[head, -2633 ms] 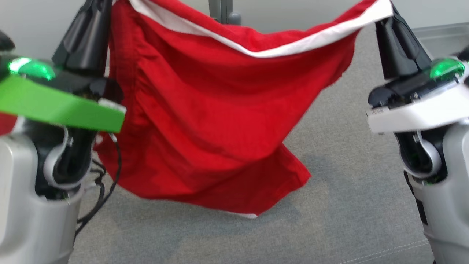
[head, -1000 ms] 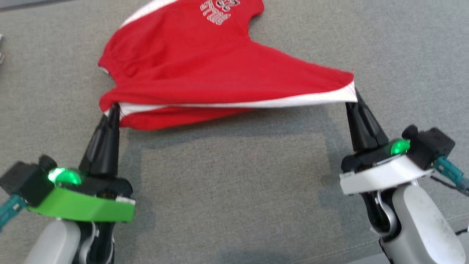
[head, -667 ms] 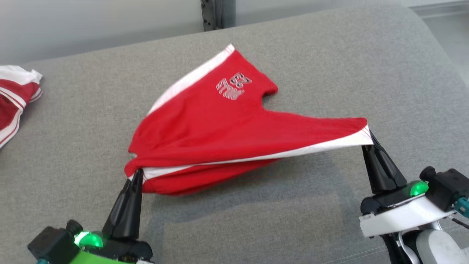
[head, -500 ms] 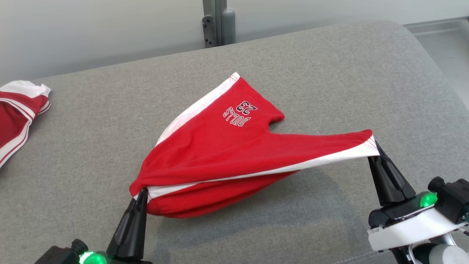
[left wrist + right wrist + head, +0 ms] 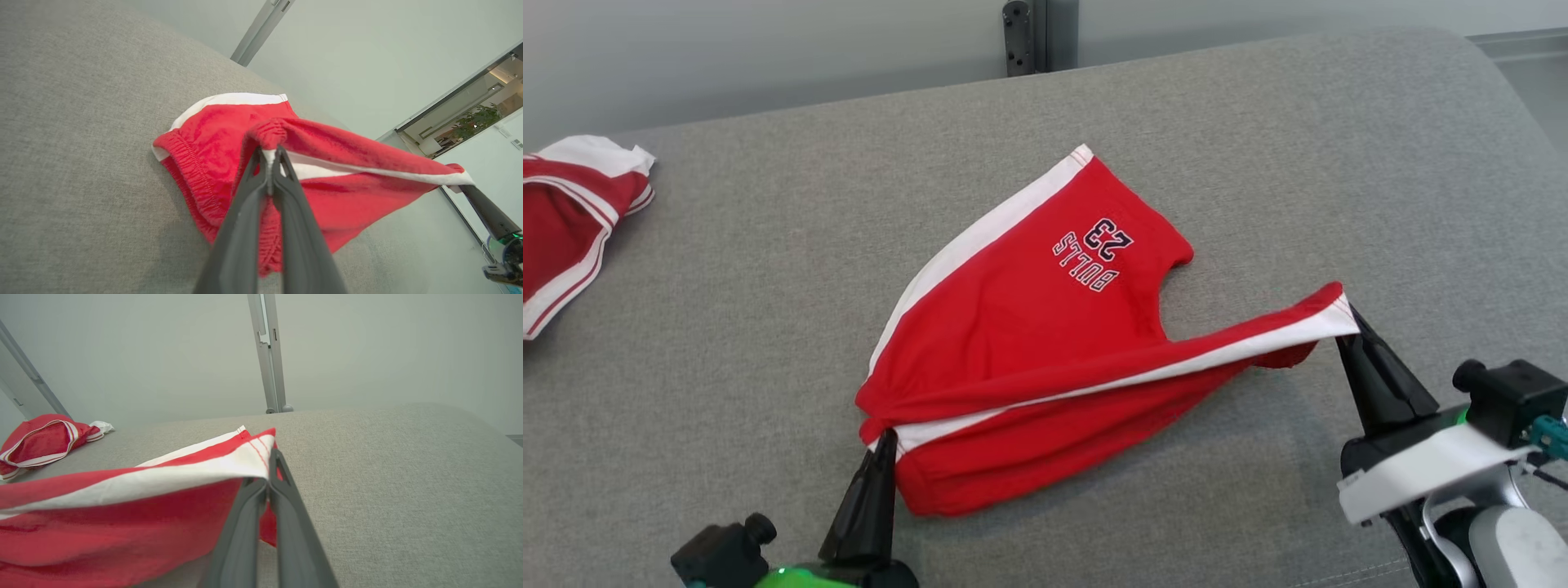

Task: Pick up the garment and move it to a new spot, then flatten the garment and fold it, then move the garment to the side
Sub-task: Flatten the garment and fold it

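Two closed grippers hold the garment point(image 5: 1029, 327): my left gripper point(image 5: 885, 434) and right gripper point(image 5: 1346, 328) pinch its white-striped edge. Moments ago it hung in the air; now most of it lies on the grey cushion point(image 5: 768, 269), so flattening looks next.

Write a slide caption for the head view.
Left gripper and right gripper pinch the red shorts taut between them on a grey cushion.
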Available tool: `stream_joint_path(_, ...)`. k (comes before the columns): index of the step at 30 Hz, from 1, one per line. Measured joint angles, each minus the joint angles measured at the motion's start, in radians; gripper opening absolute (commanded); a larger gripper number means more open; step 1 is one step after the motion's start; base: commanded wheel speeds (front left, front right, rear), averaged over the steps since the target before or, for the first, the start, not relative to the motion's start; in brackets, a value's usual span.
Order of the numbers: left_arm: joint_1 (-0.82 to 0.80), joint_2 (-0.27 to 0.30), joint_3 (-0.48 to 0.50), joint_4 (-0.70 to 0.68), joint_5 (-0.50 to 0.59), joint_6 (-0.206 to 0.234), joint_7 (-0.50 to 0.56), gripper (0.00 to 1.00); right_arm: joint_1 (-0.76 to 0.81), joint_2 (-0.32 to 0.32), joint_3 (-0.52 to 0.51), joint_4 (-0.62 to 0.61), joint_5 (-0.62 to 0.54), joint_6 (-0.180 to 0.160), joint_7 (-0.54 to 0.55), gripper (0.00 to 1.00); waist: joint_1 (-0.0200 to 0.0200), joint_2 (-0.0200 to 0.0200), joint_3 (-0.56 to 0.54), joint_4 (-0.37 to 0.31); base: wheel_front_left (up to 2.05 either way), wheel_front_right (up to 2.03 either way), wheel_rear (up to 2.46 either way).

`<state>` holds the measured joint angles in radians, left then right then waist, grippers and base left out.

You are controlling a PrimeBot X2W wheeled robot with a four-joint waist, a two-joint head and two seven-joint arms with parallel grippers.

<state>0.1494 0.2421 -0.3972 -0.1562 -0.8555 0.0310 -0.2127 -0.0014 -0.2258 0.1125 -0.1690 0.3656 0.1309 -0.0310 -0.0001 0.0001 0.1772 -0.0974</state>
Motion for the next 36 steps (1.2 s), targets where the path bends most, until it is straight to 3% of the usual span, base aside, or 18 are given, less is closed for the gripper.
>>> stream_joint_path(10,-0.242,-0.113,0.031,0.223,-0.069,0.020,0.025,0.00,-0.309,-0.072,0.117,0.247,-0.010,0.000,0.044,0.00,0.0000,0.0000,0.071,0.091,0.00,0.00,0.00)
stream_joint_path(19,-0.412,-0.163,0.018,0.417,-0.094,-0.015,0.019,0.00,-0.632,-0.090,0.268,0.568,0.051,0.000,0.057,0.00,0.0001,0.0000,0.138,0.167,0.00,0.00,0.00)
stream_joint_path(28,-0.475,-0.183,-0.001,0.469,-0.107,-0.040,-0.013,0.00,-0.857,-0.097,0.371,0.859,0.095,0.000,0.047,0.00,0.0001,0.0000,0.191,0.227,0.00,0.00,0.00)
stream_joint_path(36,-0.491,-0.189,-0.032,0.479,-0.120,-0.052,-0.026,0.00,-0.962,-0.090,0.417,1.032,0.128,0.000,0.001,0.00,0.0001,0.0000,0.219,0.266,0.00,0.00,0.00)
